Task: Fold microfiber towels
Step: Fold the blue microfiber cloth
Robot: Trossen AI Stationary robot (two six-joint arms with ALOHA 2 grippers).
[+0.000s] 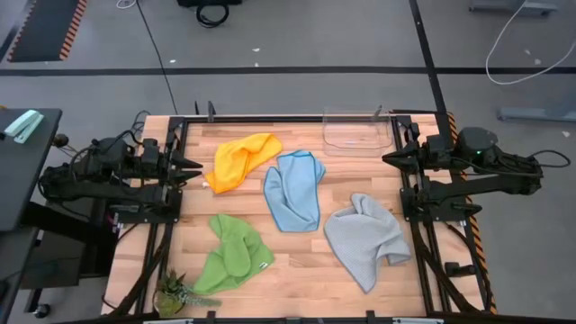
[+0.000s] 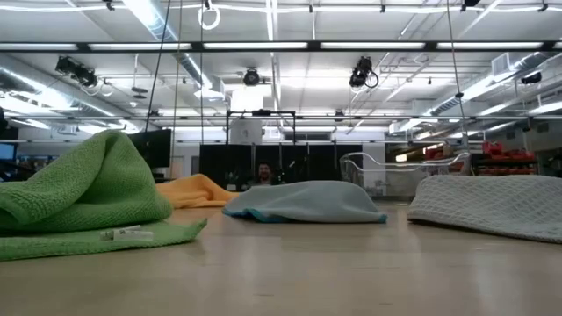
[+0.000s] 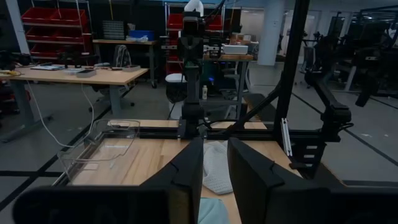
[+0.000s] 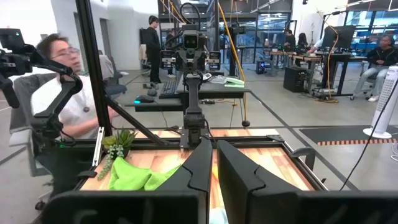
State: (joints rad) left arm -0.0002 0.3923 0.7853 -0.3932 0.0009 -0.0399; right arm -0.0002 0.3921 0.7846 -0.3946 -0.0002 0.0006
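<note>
Four microfiber towels lie crumpled and unfolded on the wooden table (image 1: 297,261), none of them touched by a gripper: one yellow-orange towel (image 1: 239,161) near the far left, one light blue towel (image 1: 294,190) just beside it at the middle, one bright green towel (image 1: 233,253) toward the near left, and one light grey towel (image 1: 366,238) toward the near right. The left gripper (image 1: 195,167) rests at the table's left edge, pointing inward near the yellow-orange towel; its fingers (image 3: 189,171) stand a little apart with a narrow gap, holding nothing. The right gripper (image 1: 387,158) waits at the right edge, its fingers (image 4: 200,163) also slightly parted around nothing. One clear plastic bin (image 1: 355,132) sits at the far edge, and one small potted plant (image 1: 176,292) at the near left corner, partly cut off by the frame. From table height the grey towel is cropped at the side and the yellow-orange one mostly hidden behind the green. A seated person (image 4: 62,93) appears blurred beyond the table.
</note>
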